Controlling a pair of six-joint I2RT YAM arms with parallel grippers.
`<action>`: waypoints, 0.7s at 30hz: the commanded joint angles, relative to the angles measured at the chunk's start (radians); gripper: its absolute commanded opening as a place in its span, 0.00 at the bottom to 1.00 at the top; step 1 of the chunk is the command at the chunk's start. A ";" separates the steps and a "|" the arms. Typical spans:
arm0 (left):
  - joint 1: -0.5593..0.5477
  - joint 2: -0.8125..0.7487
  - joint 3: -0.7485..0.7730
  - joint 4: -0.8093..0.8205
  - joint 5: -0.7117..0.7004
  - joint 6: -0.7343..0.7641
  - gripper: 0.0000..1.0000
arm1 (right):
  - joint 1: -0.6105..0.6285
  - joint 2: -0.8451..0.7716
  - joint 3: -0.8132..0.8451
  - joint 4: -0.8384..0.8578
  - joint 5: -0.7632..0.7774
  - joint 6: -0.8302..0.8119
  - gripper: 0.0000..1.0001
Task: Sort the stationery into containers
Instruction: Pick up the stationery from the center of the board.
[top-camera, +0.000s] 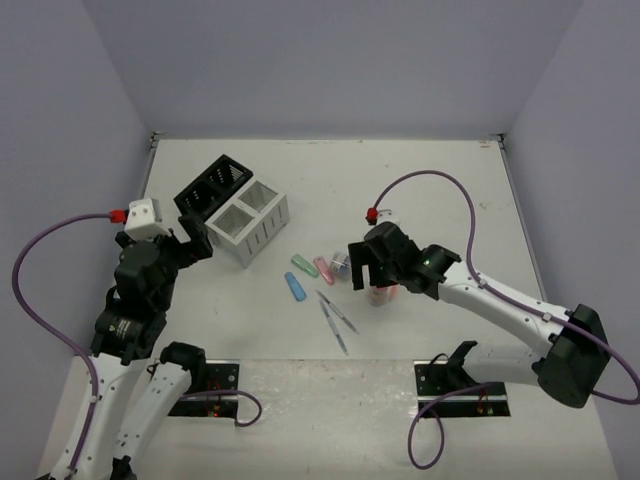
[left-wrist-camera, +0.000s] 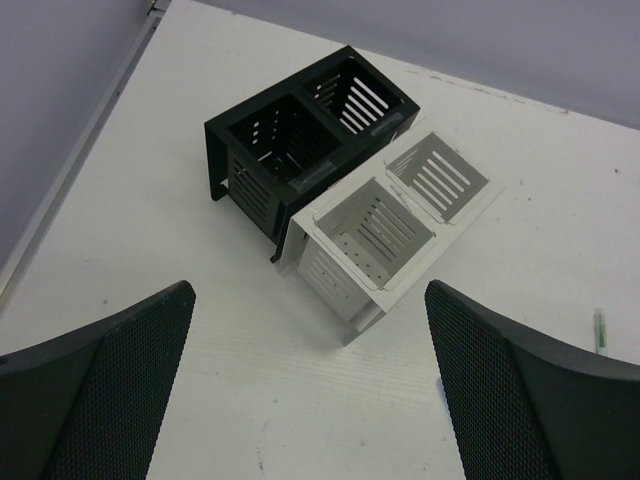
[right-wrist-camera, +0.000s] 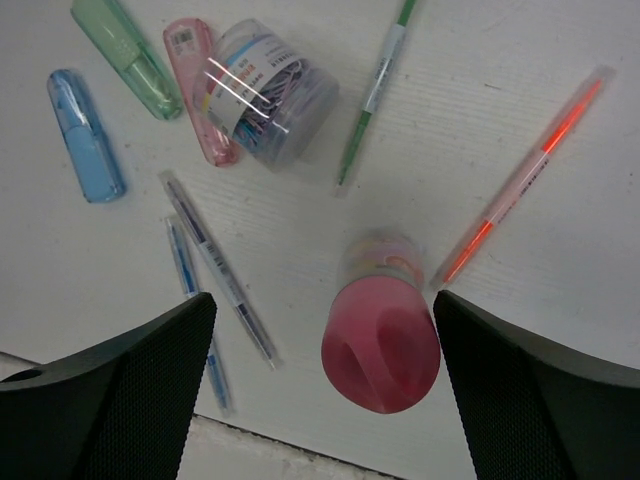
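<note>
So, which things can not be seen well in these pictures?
Top view: orange pen hidden under right arm; bottle partly behind the fingers.
Left wrist view: pen too small to identify, its end behind a finger.
Right wrist view: both boxes out of frame.

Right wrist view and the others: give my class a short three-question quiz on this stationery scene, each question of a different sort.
1. True or false: the pink-capped bottle stands between the open fingers of the right tool.
2. Which box sits nearer that bottle? A black box, B white box.
3. What colour is the stick lying between the green stick and the clip tub?
Key: 1 true; 2 B; 3 pink, the pink stick.
</note>
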 joint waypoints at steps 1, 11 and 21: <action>-0.003 -0.018 -0.007 0.038 0.009 0.006 1.00 | 0.009 0.020 -0.039 0.039 0.086 0.067 0.90; -0.005 -0.005 0.001 0.037 0.021 0.012 1.00 | 0.010 -0.004 -0.080 0.057 0.090 0.071 0.24; -0.005 0.120 0.033 0.072 0.287 0.032 1.00 | 0.010 -0.114 -0.024 0.013 0.136 0.018 0.00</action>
